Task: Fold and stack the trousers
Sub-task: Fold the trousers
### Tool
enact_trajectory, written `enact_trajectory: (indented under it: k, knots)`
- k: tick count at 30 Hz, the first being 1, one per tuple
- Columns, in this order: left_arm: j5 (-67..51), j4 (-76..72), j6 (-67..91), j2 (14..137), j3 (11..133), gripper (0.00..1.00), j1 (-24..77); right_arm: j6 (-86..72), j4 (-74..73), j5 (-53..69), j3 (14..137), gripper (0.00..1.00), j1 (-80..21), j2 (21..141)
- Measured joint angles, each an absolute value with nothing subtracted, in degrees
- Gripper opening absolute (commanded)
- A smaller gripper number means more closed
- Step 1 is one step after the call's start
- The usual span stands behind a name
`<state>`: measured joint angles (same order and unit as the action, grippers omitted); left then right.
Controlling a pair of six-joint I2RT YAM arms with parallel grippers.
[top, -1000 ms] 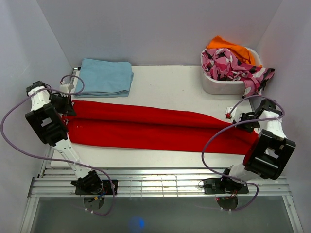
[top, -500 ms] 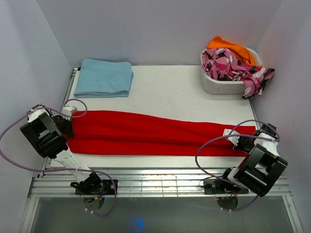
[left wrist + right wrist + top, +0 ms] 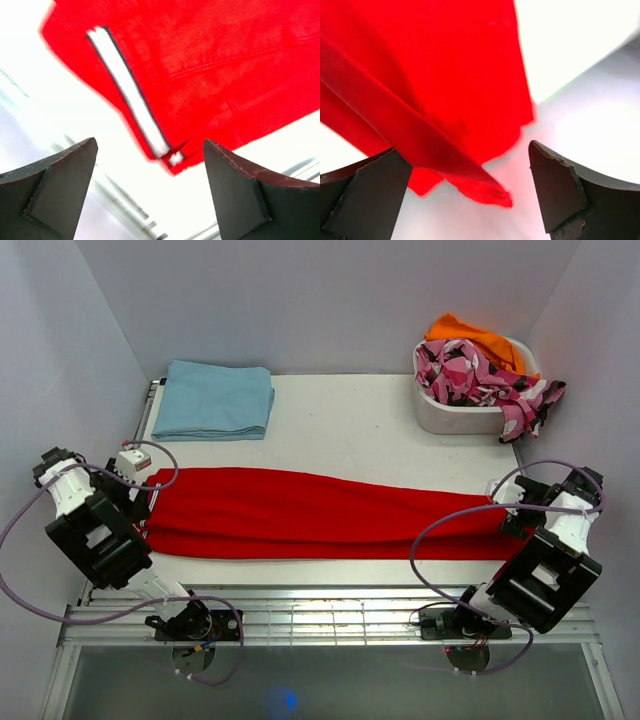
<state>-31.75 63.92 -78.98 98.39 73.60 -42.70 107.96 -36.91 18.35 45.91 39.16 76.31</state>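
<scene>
The white table (image 3: 380, 430) fills the middle of the overhead view, and across its near half the trousers (image 3: 320, 512) lie flat as one long red band, running from the left edge almost to the right edge, broader at the left end and narrower toward the right, with a soft crease along their length. At the far left corner a light blue folded garment (image 3: 214, 400) rests well apart from the trousers. At the far right corner stands a pale basket (image 3: 450, 418), with a pink, black and white patterned garment (image 3: 470, 375) spilling over its rim and an orange cloth (image 3: 470, 338) behind it. The left gripper (image 3: 138, 500) sits at the left end of the trousers; in its wrist view its dark fingers (image 3: 65, 185) stand wide apart above the red cloth, gripping nothing. The right gripper (image 3: 516, 518) is at the right end; in its wrist view its fingers (image 3: 555, 190) are likewise spread wide over the cloth's corner, where a raised fold of red fabric runs close by one finger, though whether it touches cannot be told. A thin white stripe (image 3: 127, 92) with a dark edge runs down the cloth under the left gripper and ends near the hem.
</scene>
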Motion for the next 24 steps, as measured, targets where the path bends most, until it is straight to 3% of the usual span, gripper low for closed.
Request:
enact_trajectory:
  k: [8,17,19,24]
  knots:
    - [-36.93,73.17,-85.34,83.96,75.35,0.98,-43.00,111.92,-52.69,22.57,54.76,0.95,37.87,67.09]
    - [-37.34,73.28,-77.87,88.86,68.69,0.89,-43.00,103.42,-56.75,24.36,53.17,1.00,23.18,64.62]
    - [-37.41,71.90,-73.95,88.86,67.02,0.82,-43.00,100.42,-56.27,24.16,53.21,0.88,21.30,66.78]
    - [-36.91,66.46,-62.74,91.02,64.47,0.77,-43.00,86.43,-53.06,23.68,54.02,0.68,8.38,71.59]
